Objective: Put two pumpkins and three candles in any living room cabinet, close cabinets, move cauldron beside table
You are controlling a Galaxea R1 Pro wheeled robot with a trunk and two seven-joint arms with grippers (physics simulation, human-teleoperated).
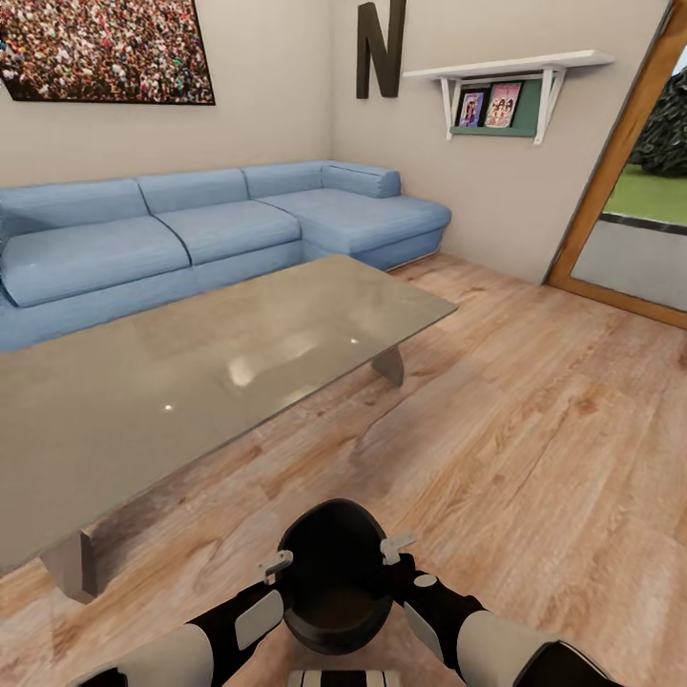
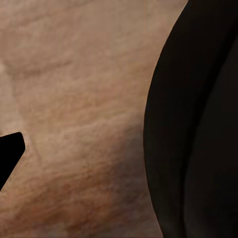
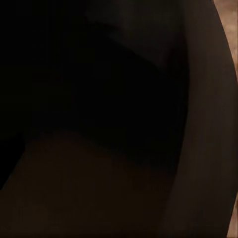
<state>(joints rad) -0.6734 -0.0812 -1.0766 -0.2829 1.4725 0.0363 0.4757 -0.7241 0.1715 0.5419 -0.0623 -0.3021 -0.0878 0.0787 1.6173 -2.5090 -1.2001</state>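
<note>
Head view: both grippers clasp the cauldron [image 1: 334, 572] (black); wall letter "N" [image 1: 380, 46].

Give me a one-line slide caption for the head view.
Both arms hold the black cauldron between them above the wood floor, beside the glass-topped table, with a blue sofa behind.

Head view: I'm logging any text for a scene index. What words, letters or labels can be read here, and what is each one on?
"N": a large dark letter mounted on the beige wall.
Two framed pictures on the white wall shelf: any print is too small to read.
The crowd poster bears no legible text.
</note>
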